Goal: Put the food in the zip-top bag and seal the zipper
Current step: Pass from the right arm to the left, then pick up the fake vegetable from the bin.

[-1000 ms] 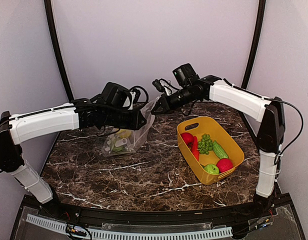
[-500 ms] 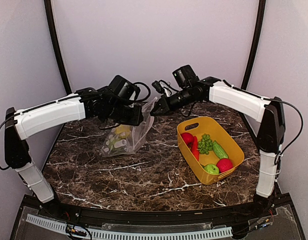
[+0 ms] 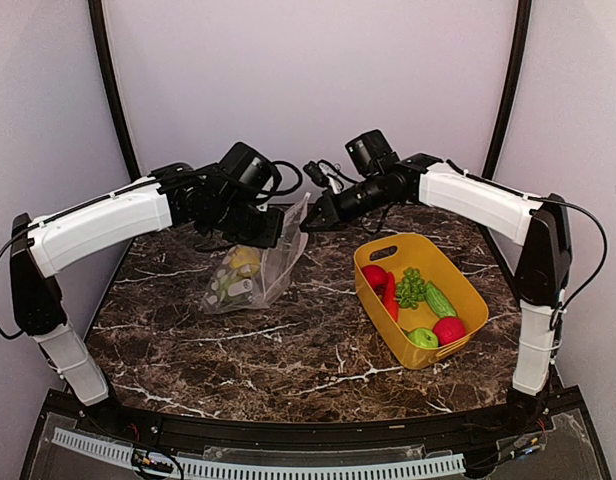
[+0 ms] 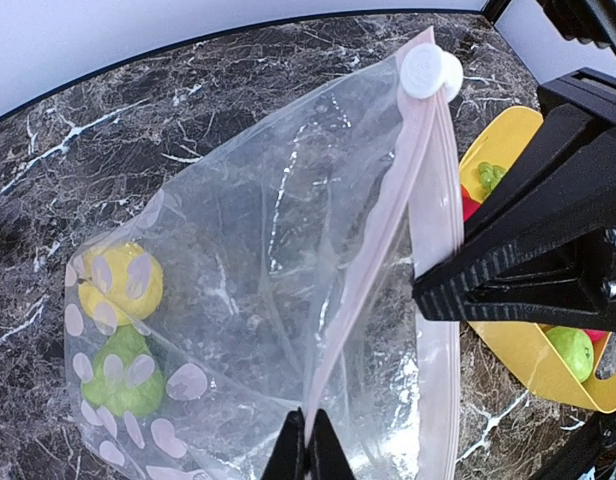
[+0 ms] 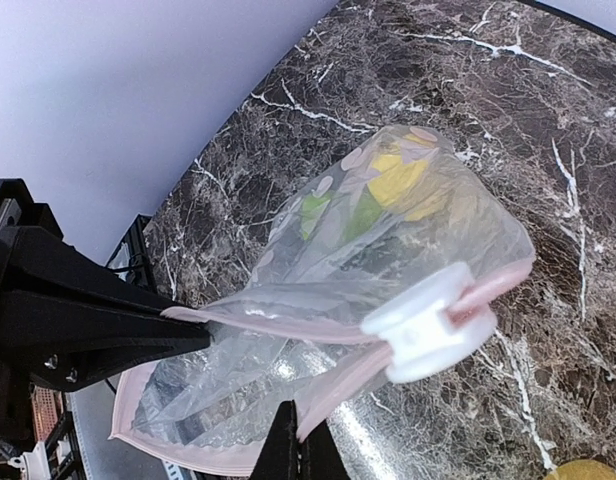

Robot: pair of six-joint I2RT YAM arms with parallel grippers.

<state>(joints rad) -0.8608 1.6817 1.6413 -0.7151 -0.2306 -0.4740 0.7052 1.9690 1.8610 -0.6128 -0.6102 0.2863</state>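
1. Food (image 3: 420, 305) lies nearest you in the yellow tub (image 3: 466, 283): a green grape bunch (image 3: 410, 287) with red and green pieces, none of it bagged yet.
2. Left of the tub and apart from it, the zip-top bag (image 3: 250, 275) slumps with its bottom on the marble table (image 3: 288, 350). A yellow piece (image 4: 118, 290) and a green piece (image 4: 128, 375) are already inside.
3. Farther back, above and left of the tub's far end, your two grippers meet at the bag's mouth.
   - The left gripper (image 4: 308, 440) has its fingers pressed together, pinching one lip of the pink zipper (image 4: 378, 240).
   - The right gripper (image 5: 293, 440) is likewise pressed together, pinching the other lip.
4. The zipper's long axis runs up and away from both pinches to a white slider (image 4: 431, 72) at its far end. The lips part between the pinches, so the mouth is open.
5. The right gripper appears to be nearer both the slider and the tub. It looks like the arm to free for fetching food while the left keeps its lip raised.
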